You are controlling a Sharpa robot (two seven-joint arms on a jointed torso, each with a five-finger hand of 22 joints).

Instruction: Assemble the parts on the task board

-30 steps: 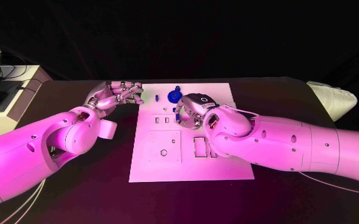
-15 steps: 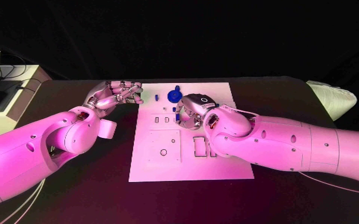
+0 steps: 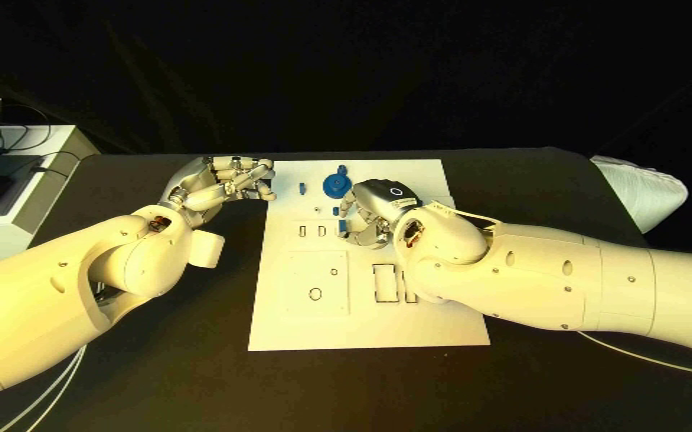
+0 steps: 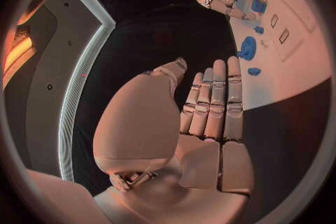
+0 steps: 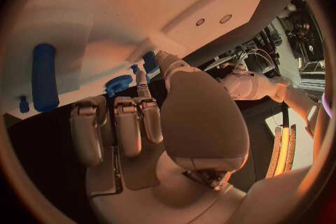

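The white task board (image 3: pixel 361 302) lies in the middle of the table. My right hand (image 3: pixel 372 214) is low over its far part. Its thumb and a finger pinch a small blue part (image 5: pixel 150 61) while the other fingers (image 5: pixel 126 123) curl in. A round blue part (image 3: pixel 336 185) and a small blue piece (image 3: pixel 303 189) lie near the board's far edge. A long blue cylinder (image 5: pixel 44 75) lies on the board beside my right hand. My left hand (image 3: pixel 224 184) hovers off the board's far left corner, its fingers (image 4: pixel 213 101) straight, side by side, holding nothing.
Rectangular and round cut-outs (image 3: pixel 387 282) mark the board's near half. A white cloth bundle (image 3: pixel 642 187) lies at the table's right edge, and pale equipment (image 3: pixel 22 167) stands off its left side. Bare black table (image 3: pixel 173 352) surrounds the board.
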